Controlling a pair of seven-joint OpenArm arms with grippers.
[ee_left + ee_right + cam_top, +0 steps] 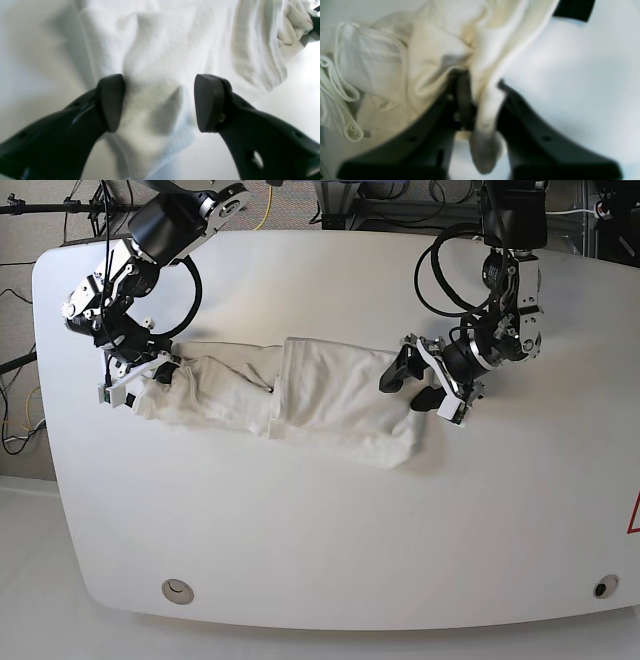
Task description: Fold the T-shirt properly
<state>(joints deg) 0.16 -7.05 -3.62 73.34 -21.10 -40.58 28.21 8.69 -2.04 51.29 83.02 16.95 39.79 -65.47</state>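
Observation:
The white T-shirt (pixel 320 405) lies as a long, crumpled band across the middle of the white table (pixel 330 530); its print is hidden. My left gripper (pixel 417 385) is at the shirt's right end. In the left wrist view the gripper (pixel 160 102) is open, with a ridge of the shirt (pixel 162 50) between its fingers. My right gripper (pixel 150 375) is at the shirt's left end. In the right wrist view it (pixel 480 100) is shut on a pinched fold of the shirt (pixel 382 62), and bunched hems lie to the left.
Cables (pixel 340 200) and stands lie beyond the table's far edge. Small round fittings sit near the front left (pixel 177 587) and front right (pixel 600 587) corners. A red mark (pixel 634 515) shows at the table's right edge.

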